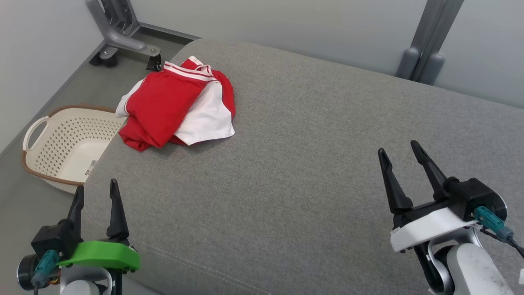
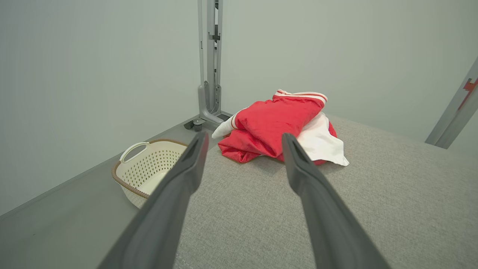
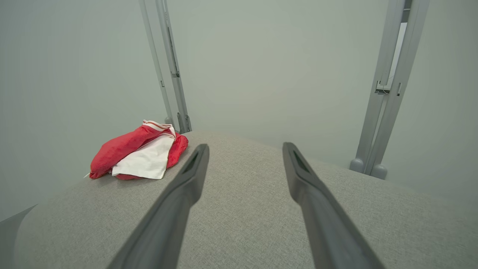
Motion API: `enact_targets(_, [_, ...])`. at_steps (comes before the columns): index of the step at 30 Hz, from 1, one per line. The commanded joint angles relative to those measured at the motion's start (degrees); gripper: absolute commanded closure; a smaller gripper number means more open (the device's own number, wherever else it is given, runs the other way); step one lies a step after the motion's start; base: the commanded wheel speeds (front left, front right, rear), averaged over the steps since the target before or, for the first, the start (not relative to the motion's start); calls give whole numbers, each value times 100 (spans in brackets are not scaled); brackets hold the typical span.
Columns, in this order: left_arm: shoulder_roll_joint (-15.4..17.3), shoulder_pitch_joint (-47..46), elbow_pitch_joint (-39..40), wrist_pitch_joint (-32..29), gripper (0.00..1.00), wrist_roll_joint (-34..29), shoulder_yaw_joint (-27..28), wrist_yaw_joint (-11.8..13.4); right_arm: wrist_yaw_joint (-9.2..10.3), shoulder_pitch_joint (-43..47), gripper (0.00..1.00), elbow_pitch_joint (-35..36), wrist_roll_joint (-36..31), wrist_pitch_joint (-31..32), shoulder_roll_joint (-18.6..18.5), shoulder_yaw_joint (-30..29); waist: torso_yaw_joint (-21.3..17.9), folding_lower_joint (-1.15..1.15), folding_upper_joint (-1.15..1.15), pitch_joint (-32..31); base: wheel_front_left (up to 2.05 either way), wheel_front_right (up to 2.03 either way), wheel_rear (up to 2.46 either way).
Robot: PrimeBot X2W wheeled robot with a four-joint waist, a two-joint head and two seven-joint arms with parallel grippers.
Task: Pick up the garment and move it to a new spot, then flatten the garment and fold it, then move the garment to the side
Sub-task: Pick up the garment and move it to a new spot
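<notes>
1. Far left on the padded worktop (image 1: pixel 307 164), head view: the garment (image 1: pixel 172 102) lies crumpled; left claw (image 1: pixel 96 185) and right claw (image 1: pixel 398 146) gape, empty.
2. Left wrist: garment looks soft, light, limp.
3. Right wrist: I'd pinch its raised red fold.

The head camera is looking down from above onto the grey cushion (image 1: pixel 294 172). Both wrist cameras are riding low, sighting along the left tool (image 2: pixel 244 135) and right tool (image 3: pixel 245 145) toward the far wall (image 3: pixel 261 74). All three are catching the garment (image 1: pixel 163 102), nearest the left wrist.
</notes>
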State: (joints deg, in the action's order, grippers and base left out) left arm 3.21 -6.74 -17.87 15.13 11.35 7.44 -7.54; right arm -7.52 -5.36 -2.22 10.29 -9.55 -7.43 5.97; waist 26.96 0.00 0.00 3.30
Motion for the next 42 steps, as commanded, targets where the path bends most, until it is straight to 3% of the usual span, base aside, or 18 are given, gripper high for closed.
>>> enact_targets(1, [-18,-199,28,2,0,41,-23,14,6,-116,0,75,-29,44,-78,-37,54,0,0,278,0,0,0])
enact_targets(6, [-34,-854,-174,2,0,98,-340,13,6,-377,0,437,-37,306,-310,-52,-46,0,0,911,0,0,0])
enact_targets(12, [0,-2092,-1143,2,0,385,-738,12,6,-827,0,916,12,608,-644,-26,-356,0,0,1847,0,0,0])
enact_targets(21, [529,-3884,-3392,-282,0,1064,-1241,12,6,-1326,0,1283,110,756,-960,-69,-852,0,0,2847,0,0,0])
enact_targets(29, [983,-4460,-4541,-183,0,1483,-1172,12,6,-1459,0,1305,147,669,-1042,-92,-1074,0,0,3063,0,0,0])
enact_targets(30, [1002,-4480,-4573,-147,22,1520,-1179,12,6,-1458,0,1296,151,659,-1040,-98,-1079,0,0,3058,0,0,0])
enact_targets(31, [1027,-4496,-4586,-102,78,1563,-1174,12,6,-1449,0,1279,149,645,-1037,-109,-1077,0,0,3041,0,0,0])
enact_targets(32, [1047,-4497,-4572,-77,100,1596,-1172,12,6,-1433,0,1260,147,637,-1030,-121,-1070,0,0,3017,0,0,0])
enact_targets(36, [1179,-4341,-4339,10,100,1643,-1176,11,6,-1345,0,1173,139,581,-967,-133,-1048,0,0,2819,0,0,0])
enact_targets(42, [1308,-3717,-3064,7,100,1442,-607,60,6,-1110,0,940,158,429,-825,-152,-1018,0,0,2246,0,0,0])
